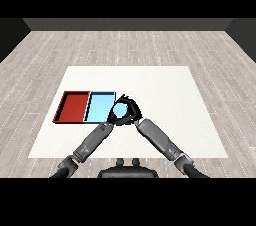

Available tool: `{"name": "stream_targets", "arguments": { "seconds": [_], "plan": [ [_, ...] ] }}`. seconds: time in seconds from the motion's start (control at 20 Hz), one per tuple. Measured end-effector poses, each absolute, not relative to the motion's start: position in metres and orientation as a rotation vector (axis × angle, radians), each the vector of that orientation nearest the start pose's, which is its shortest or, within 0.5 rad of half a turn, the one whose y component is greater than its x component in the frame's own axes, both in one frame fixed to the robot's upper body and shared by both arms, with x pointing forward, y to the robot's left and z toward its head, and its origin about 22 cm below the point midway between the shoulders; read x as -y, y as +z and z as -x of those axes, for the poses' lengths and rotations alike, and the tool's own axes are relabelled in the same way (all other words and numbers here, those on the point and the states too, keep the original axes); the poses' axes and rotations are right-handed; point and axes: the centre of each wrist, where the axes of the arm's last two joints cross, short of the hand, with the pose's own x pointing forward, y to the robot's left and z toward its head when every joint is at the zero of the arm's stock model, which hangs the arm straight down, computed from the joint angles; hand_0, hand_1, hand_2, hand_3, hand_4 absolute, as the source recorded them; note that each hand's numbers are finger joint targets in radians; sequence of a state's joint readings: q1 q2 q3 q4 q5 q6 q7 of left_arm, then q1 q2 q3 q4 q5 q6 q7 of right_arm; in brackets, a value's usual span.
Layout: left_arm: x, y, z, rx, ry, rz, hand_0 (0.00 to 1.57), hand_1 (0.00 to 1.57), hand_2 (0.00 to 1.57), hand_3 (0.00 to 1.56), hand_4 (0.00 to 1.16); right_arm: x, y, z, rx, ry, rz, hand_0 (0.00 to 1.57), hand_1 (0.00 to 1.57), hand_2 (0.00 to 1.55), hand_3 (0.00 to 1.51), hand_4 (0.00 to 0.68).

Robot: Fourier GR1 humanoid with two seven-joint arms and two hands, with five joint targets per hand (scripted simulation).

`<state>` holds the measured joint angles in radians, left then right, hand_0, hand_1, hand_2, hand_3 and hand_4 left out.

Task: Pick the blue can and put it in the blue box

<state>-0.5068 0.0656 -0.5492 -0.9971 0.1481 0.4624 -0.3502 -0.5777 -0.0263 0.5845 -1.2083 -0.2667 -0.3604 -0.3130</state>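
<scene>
Both hands, left (114, 116) and right (133, 108), curled round blue can (120, 112) at blue tray (99, 106) 3 o'clock edge; open table (170, 100) beyond.

Evenly and softly lit, with no single source to pick out. Bright on the white table (165, 115), without glare. Paler grey on the plank floor (130, 45), dimming to a dark band at the far wall. Faint shading only on the trays' inner walls. No visible blur; straight lines at left and right edges unbent.
</scene>
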Motion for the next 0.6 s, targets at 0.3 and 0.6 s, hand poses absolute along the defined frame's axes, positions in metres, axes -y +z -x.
{"name": "stream_targets", "arguments": {
  "seconds": [0.3, 0.6],
  "plan": [
    [-0.091, -0.025, -0.304, 1.826, -0.259, -0.018, 0.95, 0.95, 0.97, 0.85, 0.69, 0.047, 0.044, -0.305, 1.931, 0.332, -0.381, 1.44, 1.44, 1.45, 1.39, 0.604],
    [-0.091, -0.028, -0.305, 1.842, -0.215, -0.017, 0.63, 0.63, 0.73, 0.51, 0.66, 0.045, 0.045, -0.308, 1.919, 0.329, -0.393, 1.43, 1.43, 1.45, 1.39, 0.593]
  ]
}}
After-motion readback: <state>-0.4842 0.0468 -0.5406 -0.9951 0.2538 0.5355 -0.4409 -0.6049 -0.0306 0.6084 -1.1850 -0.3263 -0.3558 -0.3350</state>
